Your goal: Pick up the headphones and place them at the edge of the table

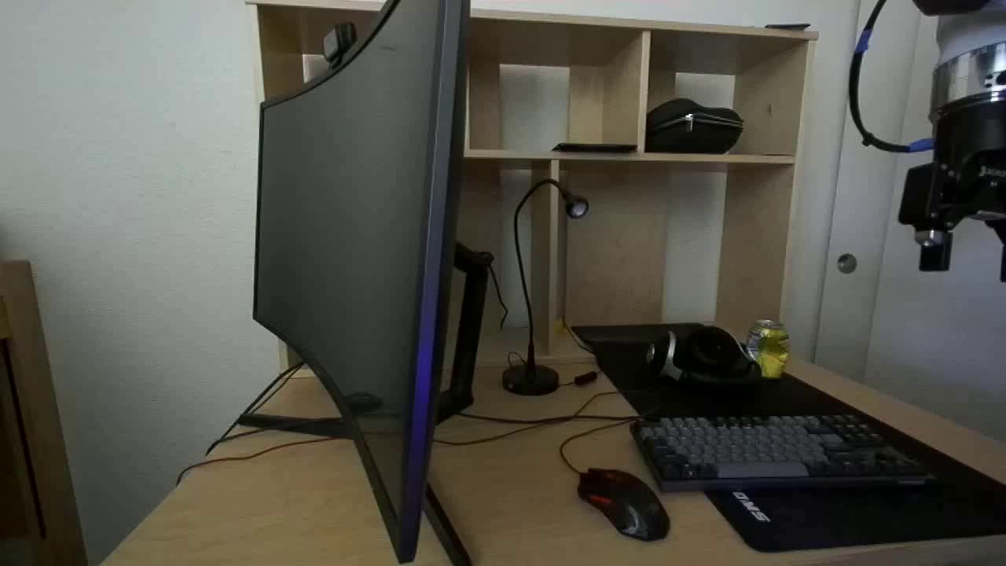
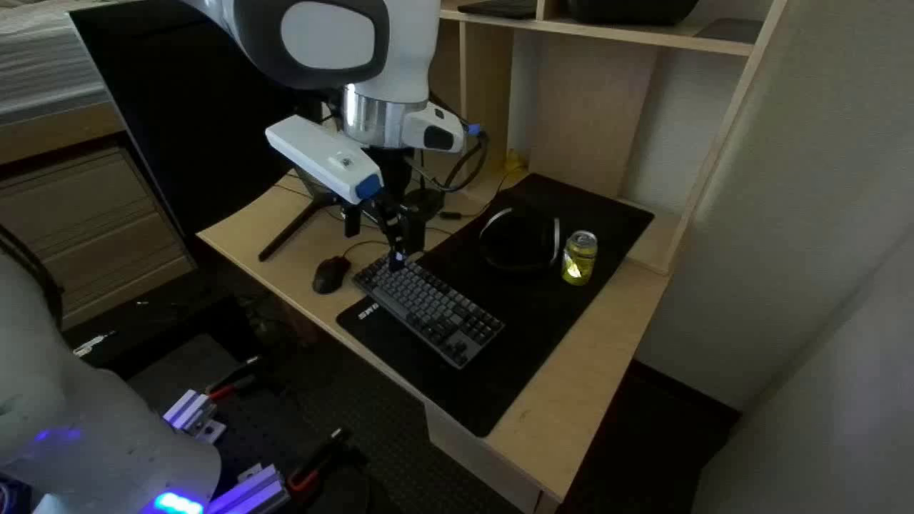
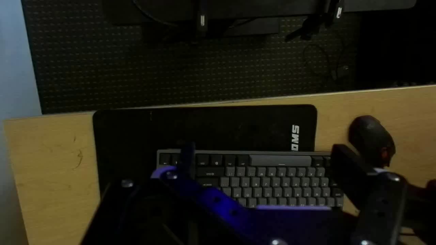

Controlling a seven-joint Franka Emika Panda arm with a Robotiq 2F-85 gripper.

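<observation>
While our gripper (image 3: 264,156) hangs high, its fingers (image 3: 354,173) spread wide with nothing between them, we judge that the pick is yet to begin. In the wrist view the keyboard (image 3: 279,180) shows beneath it and the mouse (image 3: 371,140) beyond one fingertip, but not the headphones (image 1: 711,354); these we find in both exterior views, lying on the black desk mat (image 2: 532,314) between the keyboard and the hutch (image 1: 617,251), just beside a yellow can (image 2: 579,258).

Should we drop straight down from here, we would probably meet the keys, so the next move seems to call for travel toward the hutch. There a wide-spread finger could tip the can, since it leaves little room on that side. Dark headphones on a dark mat also give us poor contrast; misjudging their height, we might pinch only a rounded cup and have it slide out. A careless swing could catch the lamp (image 1: 530,380) or the large monitor (image 1: 354,236). At the end, too much overhang could send them off the edge of the table (image 2: 582,371) and down to the dark floor (image 3: 136,78); which edge is wanted, the task does not say.

The table is flat pale wood on top, matched by the hutch, where a black zipped case (image 1: 694,127) sits in an upper compartment. Around it we see plain pale walls (image 1: 141,196) and, in an exterior view, what look like wooden drawers (image 2: 93,235), all in dim light.
</observation>
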